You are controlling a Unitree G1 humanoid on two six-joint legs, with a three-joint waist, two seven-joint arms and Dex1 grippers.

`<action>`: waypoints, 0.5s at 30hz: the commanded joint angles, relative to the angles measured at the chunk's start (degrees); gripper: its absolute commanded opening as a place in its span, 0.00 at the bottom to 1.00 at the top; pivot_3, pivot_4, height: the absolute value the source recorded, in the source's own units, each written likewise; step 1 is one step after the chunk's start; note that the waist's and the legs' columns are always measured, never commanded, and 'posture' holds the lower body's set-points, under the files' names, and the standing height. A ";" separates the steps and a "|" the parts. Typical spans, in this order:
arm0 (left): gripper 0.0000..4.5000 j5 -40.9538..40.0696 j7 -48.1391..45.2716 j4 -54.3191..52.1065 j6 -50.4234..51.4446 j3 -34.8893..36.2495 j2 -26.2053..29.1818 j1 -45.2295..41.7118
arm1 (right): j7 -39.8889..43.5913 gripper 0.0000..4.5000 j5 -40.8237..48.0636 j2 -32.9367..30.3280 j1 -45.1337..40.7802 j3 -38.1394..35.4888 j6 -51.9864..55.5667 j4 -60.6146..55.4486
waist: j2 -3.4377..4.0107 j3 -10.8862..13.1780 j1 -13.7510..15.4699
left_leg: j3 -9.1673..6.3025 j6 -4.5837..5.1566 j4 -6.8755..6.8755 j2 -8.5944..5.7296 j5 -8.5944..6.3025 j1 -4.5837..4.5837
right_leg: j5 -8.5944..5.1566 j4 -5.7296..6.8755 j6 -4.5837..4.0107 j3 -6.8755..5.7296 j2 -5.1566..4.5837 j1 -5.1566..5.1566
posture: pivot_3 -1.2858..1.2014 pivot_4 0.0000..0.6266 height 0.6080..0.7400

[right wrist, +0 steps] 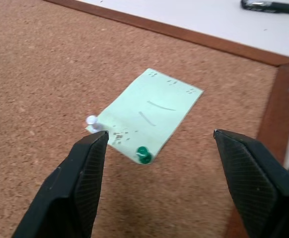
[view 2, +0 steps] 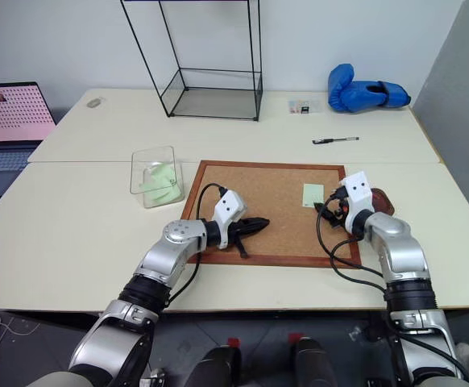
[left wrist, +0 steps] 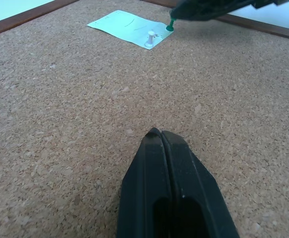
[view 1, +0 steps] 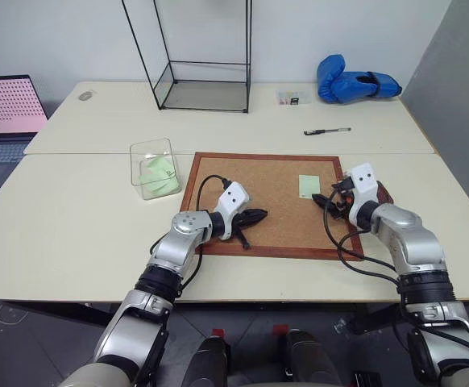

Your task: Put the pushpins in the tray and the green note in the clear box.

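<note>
The green note (right wrist: pixel 149 116) lies flat on the right part of the cork board (view 1: pixel 259 201), pinned along its near edge by two pushpins, one white (right wrist: pixel 91 120) and one green (right wrist: pixel 144 154). My right gripper (view 1: pixel 323 201) hovers open just above that edge, with its fingers either side of the green pin and nothing held. The dark reddish tray (view 2: pixel 379 200) sits off the board's right edge, partly hidden behind my right wrist. The clear box (view 1: pixel 154 168), with green slips inside, stands left of the board. My left gripper (view 1: pixel 257 215) is shut and empty, low over the board's near left area.
A tall black wire-framed glass case (view 1: pixel 202 56) stands at the back centre. A pen (view 1: pixel 327 131), a blue boxing glove (view 1: pixel 351 83) and a small packet (view 1: pixel 293 97) lie at the back right. A laptop (view 1: pixel 5 109) sits at the far left.
</note>
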 commanded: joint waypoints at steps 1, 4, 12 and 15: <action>0.00 1.52 -0.21 0.79 1.52 -1.18 0.31 1.41 | -0.73 0.57 -0.42 0.23 -1.42 -0.24 -1.89 0.51 | 0.00 0.00 0.00 | 0.00 0.00 0.00 0.00 0.00 0.00 | 0.00 0.00 0.00 0.00 0.00 0.00 | 0.52 0.24 1.00; 0.00 1.47 -0.23 0.66 1.59 -1.15 0.32 1.49 | -0.75 0.42 -0.51 0.20 -1.25 -0.04 -2.06 0.78 | 0.00 0.00 0.00 | 0.00 0.00 0.00 0.00 0.00 0.00 | 0.00 -0.01 0.00 0.00 0.00 0.00 | 0.52 0.24 1.00; 0.00 1.47 -0.25 0.61 1.59 -1.23 0.26 1.69 | -0.21 0.04 0.08 -0.54 -0.55 -0.11 -1.40 -0.89 | 0.00 0.00 -0.01 | 0.00 0.00 0.00 0.00 0.00 -0.01 | 0.00 -0.01 0.00 0.00 0.00 0.00 | 0.52 0.24 1.00; 0.00 1.58 -0.27 0.74 1.50 -1.30 0.32 1.74 | 0.11 0.00 0.46 -0.79 -0.30 -0.23 -1.04 -2.12 | 0.00 0.00 -0.01 | 0.00 0.00 0.00 0.00 0.00 -0.01 | 0.00 -0.01 0.00 0.00 0.00 0.00 | 0.52 0.24 1.00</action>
